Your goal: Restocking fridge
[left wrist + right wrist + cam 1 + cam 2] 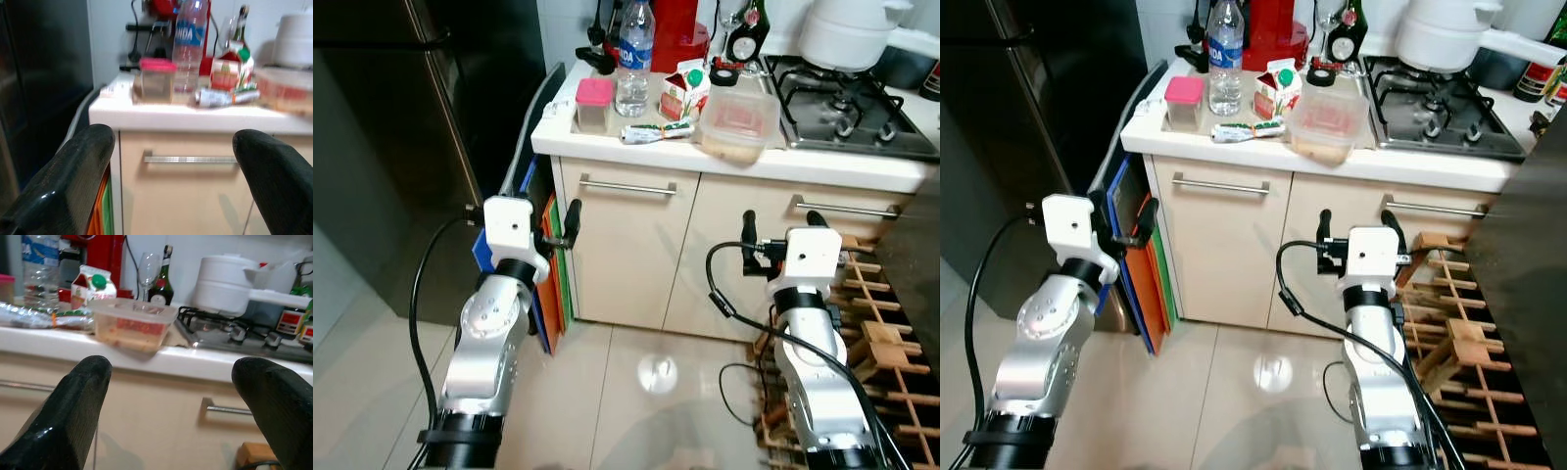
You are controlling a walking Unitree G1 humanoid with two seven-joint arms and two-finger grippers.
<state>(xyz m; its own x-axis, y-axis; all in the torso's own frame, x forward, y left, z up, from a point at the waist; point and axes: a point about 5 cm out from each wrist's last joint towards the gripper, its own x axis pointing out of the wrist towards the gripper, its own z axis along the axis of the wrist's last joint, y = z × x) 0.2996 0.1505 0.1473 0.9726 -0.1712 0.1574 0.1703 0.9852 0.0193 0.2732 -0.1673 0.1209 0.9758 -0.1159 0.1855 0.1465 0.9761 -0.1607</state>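
We face the counter with the left gripper [570,223] and right gripper [781,227] both spread wide and empty, groceries led by the water bottle [633,57] at upper centre, so we should approach squarely before reaching.

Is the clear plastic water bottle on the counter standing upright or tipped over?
Upright. The clear plastic water bottle stands on its base, cap on top.

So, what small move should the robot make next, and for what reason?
Probably move the right gripper toward the clear food container at the counter's front edge. Both grippers hang open and empty slightly above counter height, facing the cabinet doors, and this container sits closest to the right one. The left gripper is nearer the pink-lidded jar.
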